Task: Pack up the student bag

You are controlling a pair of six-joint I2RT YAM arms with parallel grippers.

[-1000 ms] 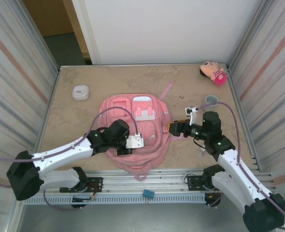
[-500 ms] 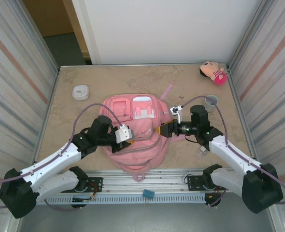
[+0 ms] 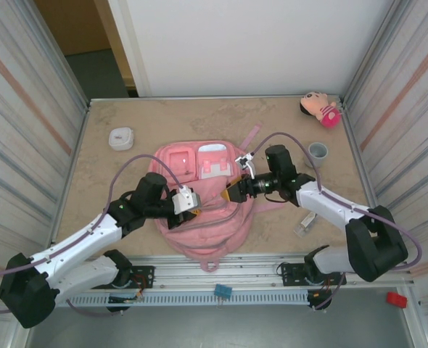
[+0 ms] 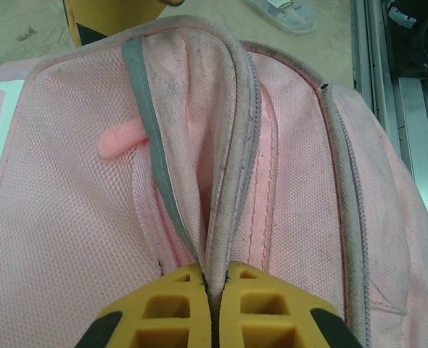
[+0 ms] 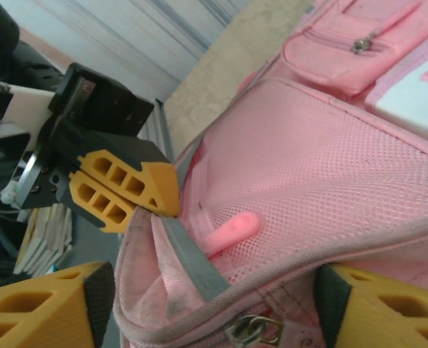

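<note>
Your backpack [image 3: 205, 230] lies flat mid-table, close to the near edge. Your left claw [image 4: 214, 308] is pinched tight on a raised fold of its zipper seam. Your right claw [image 3: 233, 193] stands wide, one finger on either side of the front pocket's raised zipper edge, not closed on it. A plush doll [image 3: 320, 109] sits in the far right corner, and a grey cup [image 3: 317, 151] is near the right edge.
</note>
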